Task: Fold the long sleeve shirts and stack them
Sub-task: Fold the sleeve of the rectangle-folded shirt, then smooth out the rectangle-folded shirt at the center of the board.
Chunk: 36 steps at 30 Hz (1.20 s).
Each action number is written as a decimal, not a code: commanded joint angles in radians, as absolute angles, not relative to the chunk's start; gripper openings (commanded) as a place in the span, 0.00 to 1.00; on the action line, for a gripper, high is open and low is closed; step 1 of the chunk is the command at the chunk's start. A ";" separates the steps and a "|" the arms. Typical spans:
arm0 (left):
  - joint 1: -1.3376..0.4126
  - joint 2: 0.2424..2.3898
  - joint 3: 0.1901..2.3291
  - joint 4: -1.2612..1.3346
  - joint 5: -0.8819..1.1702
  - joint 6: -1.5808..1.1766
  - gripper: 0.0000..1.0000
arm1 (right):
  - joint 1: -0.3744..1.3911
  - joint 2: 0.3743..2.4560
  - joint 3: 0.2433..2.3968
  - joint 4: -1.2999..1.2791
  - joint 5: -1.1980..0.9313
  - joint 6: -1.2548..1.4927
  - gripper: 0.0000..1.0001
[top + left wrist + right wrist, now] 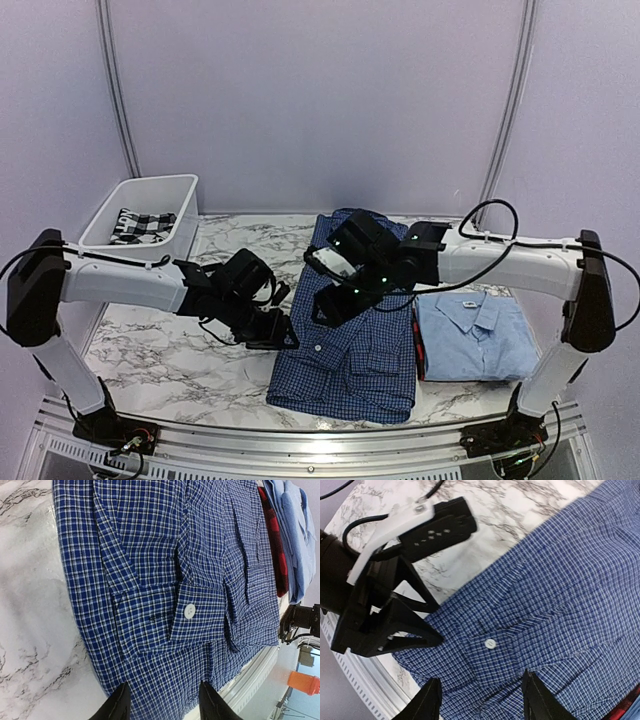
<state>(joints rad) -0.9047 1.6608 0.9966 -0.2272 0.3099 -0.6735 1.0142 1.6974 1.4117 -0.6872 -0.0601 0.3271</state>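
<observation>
The dark blue checked shirt (350,340) lies partly folded in the middle of the table, a sleeve cuff with a white button (189,611) laid across it. The light blue shirt (472,335) lies folded to its right. My left gripper (283,335) sits low at the dark shirt's left edge, open, with nothing between its fingers (120,706). My right gripper (330,300) hovers over the same shirt's left side, open and empty. In the right wrist view the cuff button (490,643) lies just ahead of that gripper (481,701), with the left gripper (395,625) close beside it.
A white bin (150,192) holding black-and-white checked cloth stands at the back left. A red-and-black cloth (274,545) shows under the light blue shirt's left edge. The table's metal front rail (320,445) runs just below the dark shirt's hem.
</observation>
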 commanded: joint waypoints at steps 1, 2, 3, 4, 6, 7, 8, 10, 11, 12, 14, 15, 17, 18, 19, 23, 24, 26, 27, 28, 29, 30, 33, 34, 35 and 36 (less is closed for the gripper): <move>-0.901 1.743 1.050 -0.198 0.320 -0.668 0.49 | 0.872 1.622 1.310 -0.615 -0.032 0.344 0.51; -0.901 1.755 1.056 -0.198 0.308 -0.671 0.49 | 0.836 1.603 1.298 -0.591 -0.032 0.338 0.51; -0.900 1.767 1.062 -0.199 0.296 -0.676 0.49 | 0.798 1.593 1.290 -0.565 -0.030 0.334 0.51; -0.900 1.779 1.070 -0.198 0.289 -0.679 0.49 | 0.761 1.589 1.286 -0.541 -0.036 0.332 0.51; -0.901 1.804 1.087 -0.198 0.284 -0.688 0.51 | 0.691 1.588 1.277 -0.478 -0.059 0.330 0.51; -0.900 1.814 1.093 -0.198 0.280 -0.693 0.51 | 0.665 1.590 1.274 -0.457 -0.068 0.328 0.51; -0.900 1.822 1.098 -0.198 0.275 -0.696 0.51 | 0.640 1.596 1.273 -0.441 -0.079 0.322 0.50; -0.900 1.828 1.101 -0.201 0.253 -0.700 0.51 | 0.598 1.616 1.277 -0.417 -0.093 0.306 0.50; -0.900 1.830 1.101 -0.202 0.244 -0.702 0.51 | 0.576 1.631 1.287 -0.405 -0.099 0.299 0.50; -0.900 1.833 1.104 -0.204 0.239 -0.705 0.51 | 0.554 1.648 1.300 -0.394 -0.112 0.292 0.50; -0.901 1.845 1.112 -0.207 0.234 -0.709 0.51 | 0.521 1.690 1.353 -0.359 -0.142 0.276 0.50; -0.901 1.850 1.117 -0.207 0.231 -0.711 0.51 | 0.513 1.719 1.389 -0.345 -0.133 0.261 0.50; -0.902 1.859 1.127 -0.212 0.229 -0.713 0.50 | 0.511 1.789 1.479 -0.330 -0.109 0.218 0.50; -0.902 1.859 1.130 -0.212 0.227 -0.715 0.50 | 0.511 1.833 1.528 -0.328 -0.099 0.200 0.50; -0.902 1.857 1.132 -0.212 0.224 -0.715 0.50 | 0.511 1.896 1.584 -0.331 -0.090 0.183 0.50; -0.902 1.839 1.138 -0.225 0.206 -0.713 0.50 | 0.512 2.077 1.789 -0.350 -0.020 0.118 0.47; -0.903 1.834 1.138 -0.231 0.203 -0.711 0.50 | 0.512 2.118 1.837 -0.350 -0.007 0.105 0.47; -0.903 1.827 1.141 -0.235 0.205 -0.709 0.50 | 0.512 2.198 1.930 -0.352 0.043 0.081 0.46; -0.902 1.824 1.143 -0.237 0.206 -0.708 0.50 | 0.512 2.231 1.973 -0.347 0.056 0.065 0.46; -0.903 1.822 1.143 -0.239 0.206 -0.710 0.50 | 0.514 2.265 2.004 -0.335 0.063 0.053 0.46; -0.902 1.820 1.143 -0.242 0.205 -0.711 0.50 | 0.515 2.297 2.047 -0.325 0.066 0.038 0.46; -0.902 1.818 1.143 -0.243 0.205 -0.712 0.50 | 0.516 2.329 2.085 -0.321 0.068 0.024 0.46; -0.902 1.816 1.144 -0.248 0.202 -0.712 0.50 | 0.522 2.430 2.201 -0.345 0.081 -0.011 0.46; -0.902 1.816 1.145 -0.251 0.201 -0.710 0.50 | 0.525 2.456 2.225 -0.349 0.083 -0.028 0.47; -0.903 1.818 1.146 -0.253 0.201 -0.709 0.50 | 0.528 2.475 2.241 -0.349 0.086 -0.038 0.48; -0.902 1.819 1.147 -0.255 0.201 -0.708 0.50 | 0.529 2.492 2.252 -0.348 0.086 -0.048 0.48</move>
<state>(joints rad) -0.9047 1.8458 1.1175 -0.2150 0.2134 -0.7143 0.5167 2.4371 2.1666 -0.3504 0.0528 0.0257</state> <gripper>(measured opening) 0.497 0.474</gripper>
